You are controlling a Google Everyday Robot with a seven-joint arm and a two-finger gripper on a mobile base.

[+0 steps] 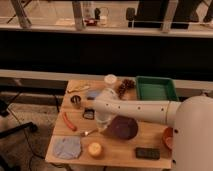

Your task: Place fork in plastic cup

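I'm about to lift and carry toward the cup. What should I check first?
1. Gripper shut, low beside the round purple bowl: ok.
2. Thin silver metal fork actually gripped: cannot tell; it lies on the table by the gripper's tip.
3. White cup upright at the table's back edge: ok.
4. Orange-red stick apart from the gripper: ok.
5. Small dark metal cup apart from the arm: ok.
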